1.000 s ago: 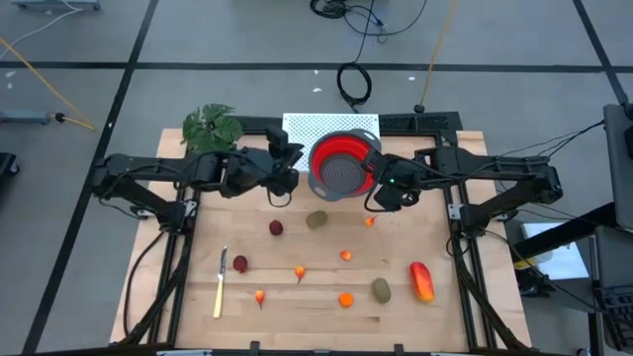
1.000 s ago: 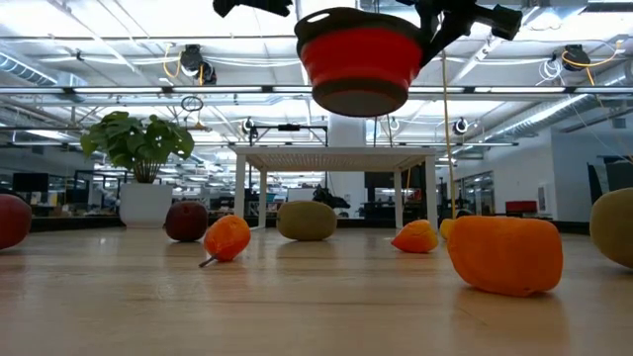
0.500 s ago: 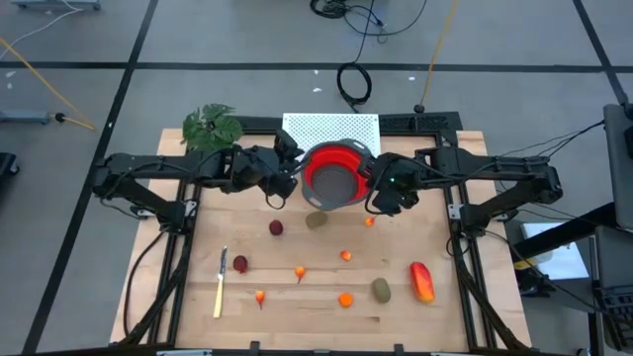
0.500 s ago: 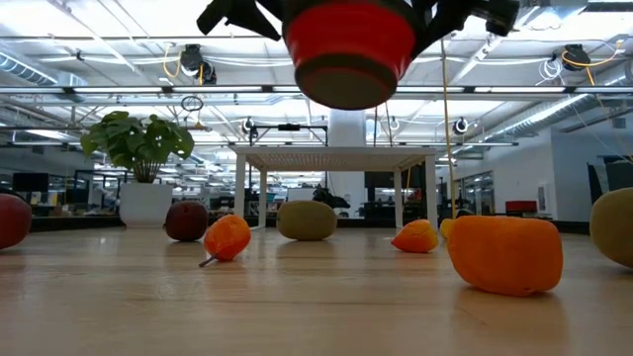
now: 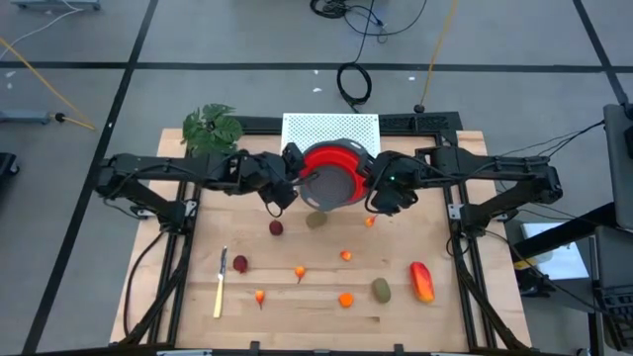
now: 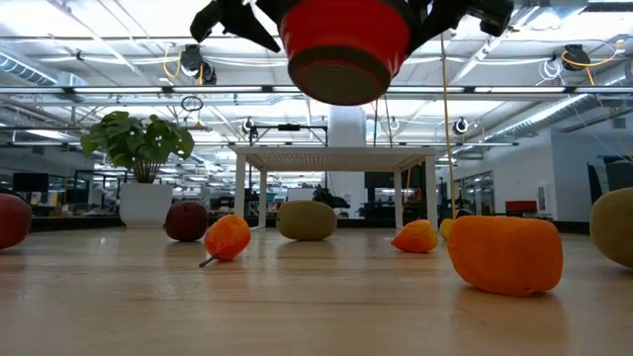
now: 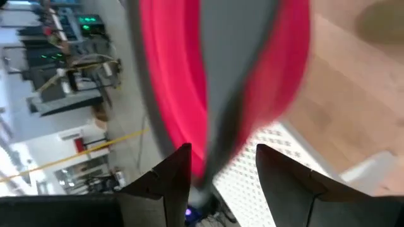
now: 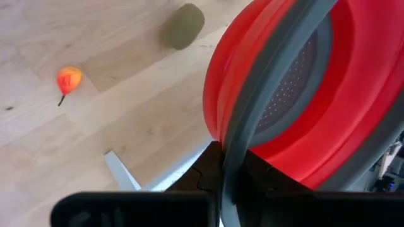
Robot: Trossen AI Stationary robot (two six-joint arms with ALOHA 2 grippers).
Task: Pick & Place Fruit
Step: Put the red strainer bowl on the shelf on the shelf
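Note:
A red collapsible colander [image 5: 331,176] with a grey rim and grey perforated base hangs tilted in the air above the table's far middle, also at the top of the low view [image 6: 344,44]. My right gripper [image 5: 374,186] is shut on its rim. My left gripper [image 5: 290,179] is open at the opposite side, its fingers [image 7: 169,178] standing on either side of the grey rim [image 7: 218,126] without plain contact. On the wood lie the fruit: an olive oval [image 5: 316,220], a dark red ball [image 5: 276,227], another ball [image 5: 240,264], a second oval [image 5: 381,290], a red-orange piece [image 5: 422,281] and several tiny orange ones [image 5: 345,255]. My right gripper pinches the colander's grey rim [image 8: 235,145] between its two fingers, on the side toward the table's right. The fingers come steeply down from the right. The colander is lifted clear of the table and tilted.
A white perforated board [image 5: 331,126] lies at the far edge behind the colander, a green leafy plant [image 5: 211,127] at the far left corner. A pale-yellow knife [image 5: 220,284] lies near the left front. The black frame rails [image 5: 457,213] flank the wooden top.
My right gripper has carried the colander a little toward the table's left and near side and tipped it further. My left gripper has closed in on the colander's left side until its open fingers straddle the rim. The fruit has stayed put.

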